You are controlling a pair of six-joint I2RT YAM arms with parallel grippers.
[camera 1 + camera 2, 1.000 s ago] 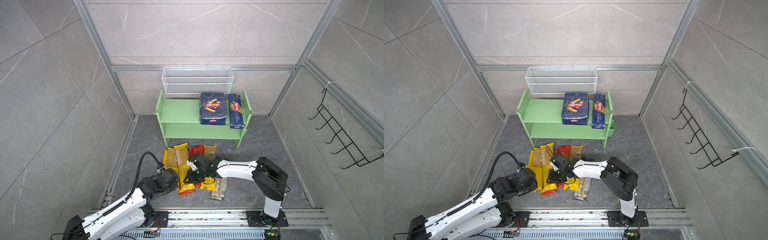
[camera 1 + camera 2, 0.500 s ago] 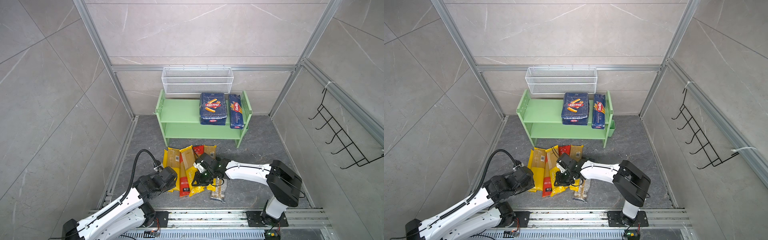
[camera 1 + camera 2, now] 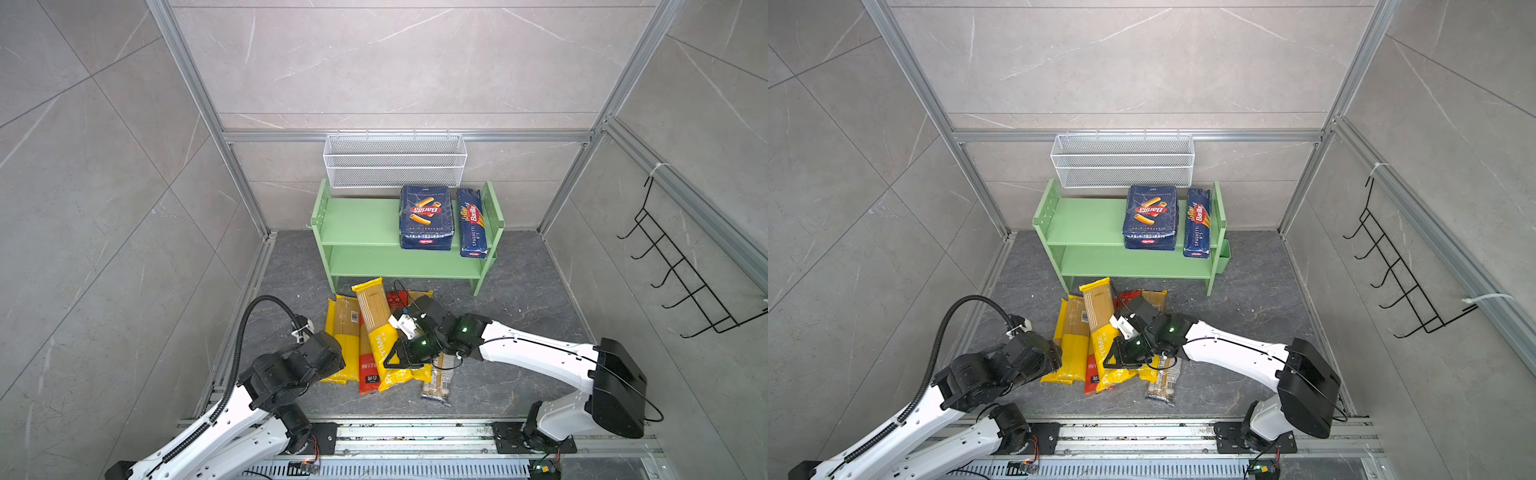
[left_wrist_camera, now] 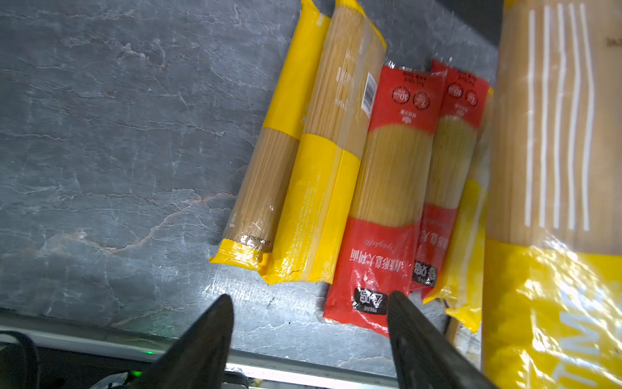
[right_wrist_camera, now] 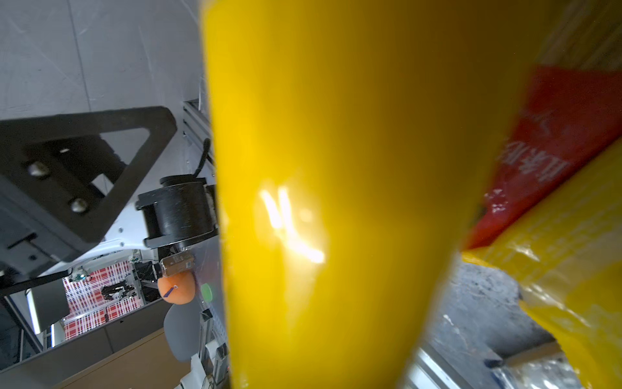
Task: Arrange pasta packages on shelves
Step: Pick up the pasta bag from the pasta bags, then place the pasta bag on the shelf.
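Red spaghetti bags (image 4: 387,188): two visible.

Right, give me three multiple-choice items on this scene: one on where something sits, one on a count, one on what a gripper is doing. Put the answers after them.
1. Where does the wide Barilla pack lie?
A. on the top board of the green rack
B. on its lower board
C. underneath it

2. How many packs are on the rack?
A. one
B. two
C. four

3. The right gripper is:
A. open and empty
B. shut on nothing
C. shut on the yellow TIME bag

Answers:
1 A: both top views show it lying flat on the top board.
2 B: only the wide pack and the narrow Barilla pack beside it are there.
3 C: the bag runs between its jaws in both top views and fills the right wrist view.
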